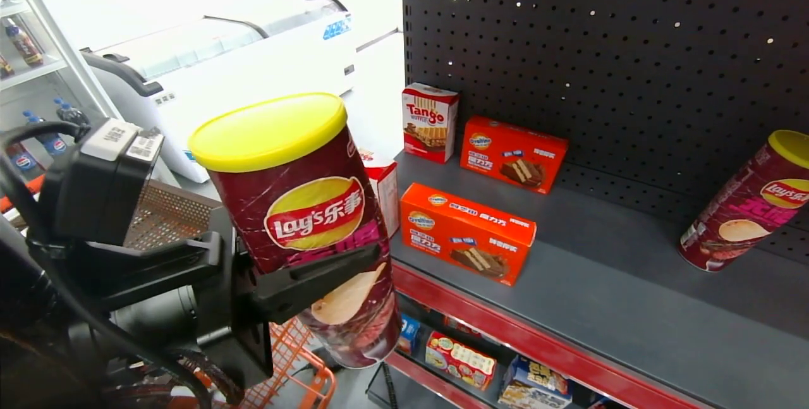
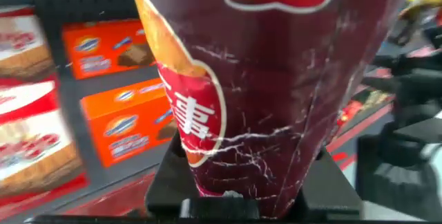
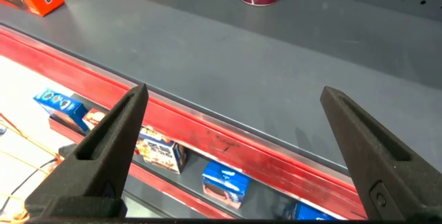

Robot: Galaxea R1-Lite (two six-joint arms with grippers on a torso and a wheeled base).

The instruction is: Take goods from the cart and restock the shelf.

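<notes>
Left hand (image 1: 306,276) is pinching a tall maroon cardboard chip can with a yellow plastic lid (image 1: 297,207), held roughly upright in the air just left of the grey metal shelf (image 1: 600,308), with the orange wire cart (image 1: 297,365) lower down. On the shelf: a red-and-white wafer box (image 1: 430,121), two flat orange cardboard boxes (image 1: 466,232), and far right a second maroon chip can (image 1: 746,207) standing in front of the black pegboard (image 1: 600,30). Right hand (image 3: 235,92) is spread wide over the shelf's red front edge (image 3: 228,137)
</notes>
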